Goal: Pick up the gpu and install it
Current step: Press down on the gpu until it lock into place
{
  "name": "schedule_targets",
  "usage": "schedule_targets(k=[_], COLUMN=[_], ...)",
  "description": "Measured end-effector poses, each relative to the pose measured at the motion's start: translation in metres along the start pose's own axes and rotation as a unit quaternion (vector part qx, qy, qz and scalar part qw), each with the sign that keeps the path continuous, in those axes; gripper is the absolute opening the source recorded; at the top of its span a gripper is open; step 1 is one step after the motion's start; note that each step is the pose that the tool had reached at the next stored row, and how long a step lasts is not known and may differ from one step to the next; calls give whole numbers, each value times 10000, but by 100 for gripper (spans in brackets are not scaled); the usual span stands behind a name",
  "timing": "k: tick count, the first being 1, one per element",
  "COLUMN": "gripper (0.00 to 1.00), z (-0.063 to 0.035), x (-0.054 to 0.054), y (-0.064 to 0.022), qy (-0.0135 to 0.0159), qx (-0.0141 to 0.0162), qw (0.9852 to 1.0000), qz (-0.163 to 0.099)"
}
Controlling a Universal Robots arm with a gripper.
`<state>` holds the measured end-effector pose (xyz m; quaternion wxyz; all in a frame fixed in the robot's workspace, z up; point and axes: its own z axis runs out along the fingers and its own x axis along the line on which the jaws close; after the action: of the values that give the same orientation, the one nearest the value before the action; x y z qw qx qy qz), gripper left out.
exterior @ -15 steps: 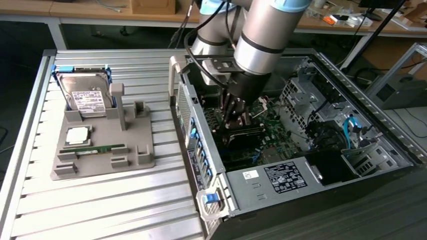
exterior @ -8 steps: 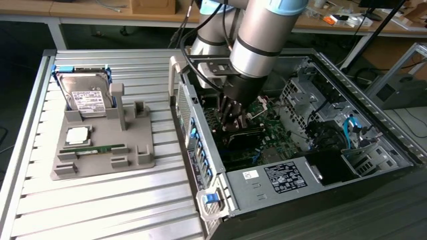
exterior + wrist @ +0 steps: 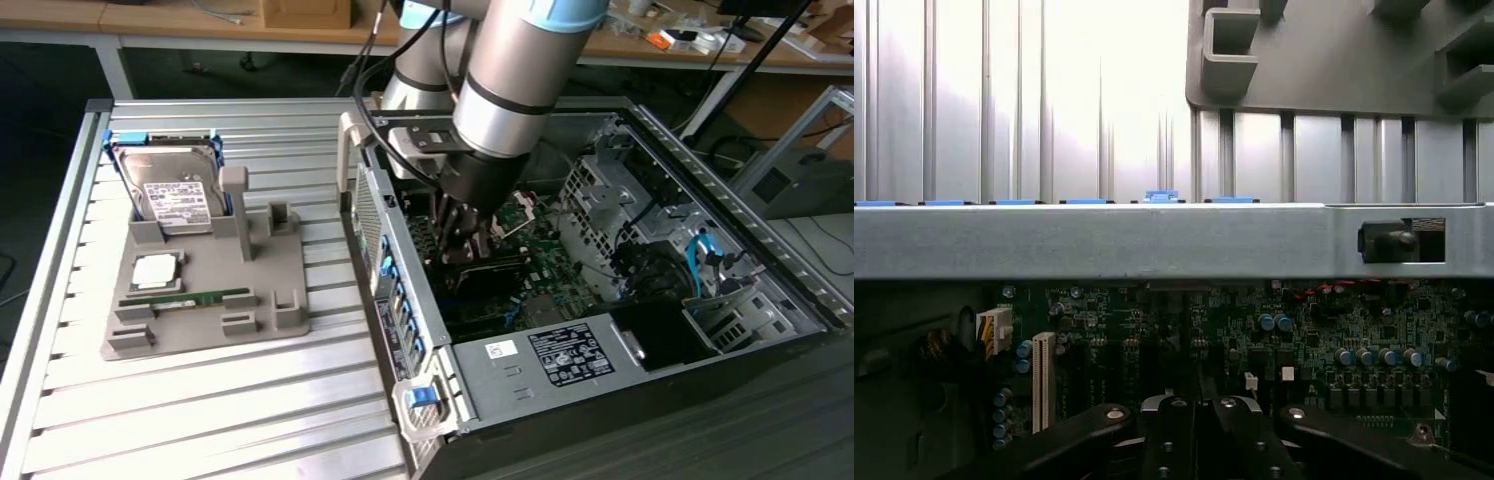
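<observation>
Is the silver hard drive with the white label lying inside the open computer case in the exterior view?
No, the hard drive stands in the grey holder on the slatted table, outside the computer case.

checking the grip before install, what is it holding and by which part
The gripper is down inside the case over the motherboard, jaws shut. A dark part sits at its tips, but whether that is the gpu, or whether and where it is held, cannot be told.

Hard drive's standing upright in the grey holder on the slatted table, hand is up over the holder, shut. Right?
Not quite. The hard drive does stand in the grey holder, but the shut hand is down inside the open computer case, over the motherboard, as the exterior view shows.
</observation>
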<state>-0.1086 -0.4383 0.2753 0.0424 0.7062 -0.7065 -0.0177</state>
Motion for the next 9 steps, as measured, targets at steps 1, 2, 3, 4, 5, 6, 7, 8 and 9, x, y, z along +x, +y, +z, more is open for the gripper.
schedule_targets(k=[1,2,3,4,5,6,7,8,9], gripper=[11,11,11,11,11,11,11,11,11], z=[5,8,14,14,18,19,21,25,30], x=[5,11,21,27,41,45,47,54,64], y=[7,12,22,25,38,42,43,47,51], qy=[-1,-2,-5,-3,-4,-2,-2,-1,-1], qx=[1,0,1,1,1,0,0,0,0], qw=[10000,10000,10000,10000,10000,10000,10000,10000,10000], qz=[0,0,1,0,1,0,0,0,1])
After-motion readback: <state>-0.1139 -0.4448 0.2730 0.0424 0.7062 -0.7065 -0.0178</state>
